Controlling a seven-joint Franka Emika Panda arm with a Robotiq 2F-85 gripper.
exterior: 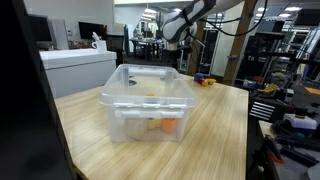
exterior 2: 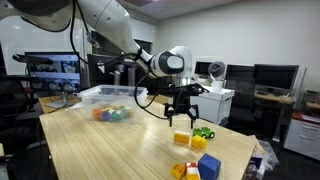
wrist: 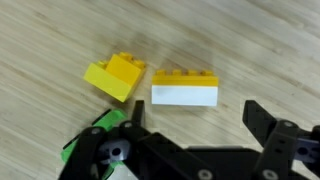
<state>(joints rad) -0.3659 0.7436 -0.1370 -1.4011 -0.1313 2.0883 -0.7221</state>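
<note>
Above the light wooden table [exterior 2: 100, 150], the gripper [exterior 2: 183, 121] hangs with its jaws spread fully apart and nothing between them. It touches no brick. In the wrist view the 2 dark fingers [wrist: 270, 135] come in from the lower edge with the yellow-and-white brick showing in the gap.

Just under it lies the yellow-and-white brick [wrist: 185, 88], flat on the table with its long side across the view. The small yellow brick [wrist: 115, 77] sits just beside it, turned at an angle; whether their corners touch I cannot tell. A green piece [wrist: 95, 135] lies close by, partly hidden behind 1 finger, and in an exterior view it shows just beyond the yellow pair [exterior 2: 204, 133].

Nearer the table edge sit 3 more pieces: a blue block [exterior 2: 209, 166], a yellow block [exterior 2: 190, 170] and a red block [exterior 2: 178, 171]. Well apart from all these stands the clear plastic bin [exterior 2: 90, 95], seen in both exterior views, with an orange block [exterior: 168, 125] and a few other coloured pieces inside.

Judging from how things lie, some pieces are in the bin and at least 6 are out on the table. None is gripped or lifted, and the gripper is above the yellow pair, not down at their level
</note>
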